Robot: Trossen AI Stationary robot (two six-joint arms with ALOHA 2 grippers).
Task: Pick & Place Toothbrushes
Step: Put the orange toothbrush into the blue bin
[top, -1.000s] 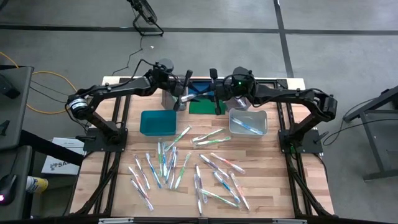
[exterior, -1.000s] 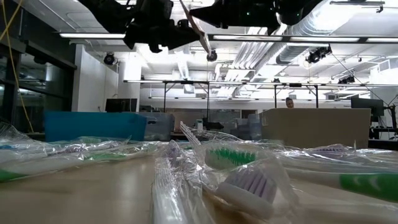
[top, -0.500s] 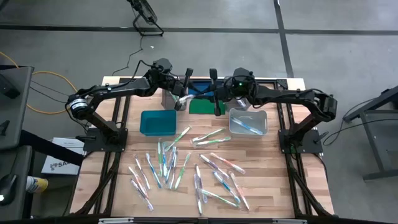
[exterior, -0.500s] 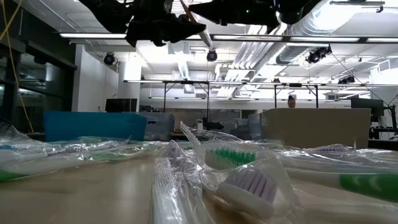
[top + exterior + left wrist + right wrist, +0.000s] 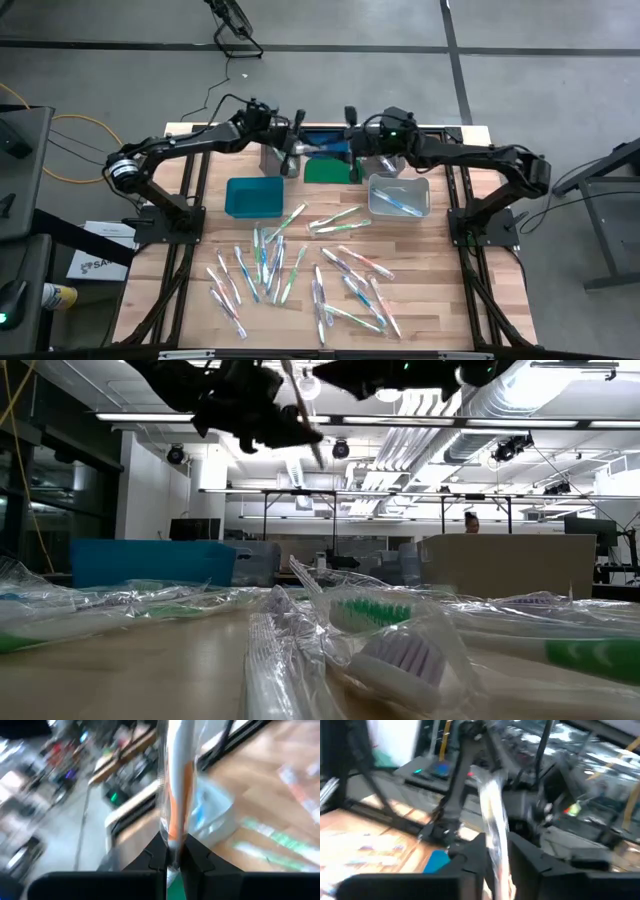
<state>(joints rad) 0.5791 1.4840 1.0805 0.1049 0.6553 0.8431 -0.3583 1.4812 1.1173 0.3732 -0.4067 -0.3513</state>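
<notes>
1. The wrapped toothbrush sits pinched in the left gripper, its long axis running out past the fingertips; the jaws are narrow and clamped on it.
2. The right gripper is just beside, upper centre of the high view, jaws slightly parted around the same toothbrush, no firm pinch visible.
3. Both arms reach inward, raised above the worktop; the clear bin lies nearer the right arm.

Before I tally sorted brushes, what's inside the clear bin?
The clear bin holds one toothbrush with blue on it, lying aslant on the floor. Its far rim sits just clear of the right arm in the high view, so that strip is visible. The teal bin looks empty.
</notes>
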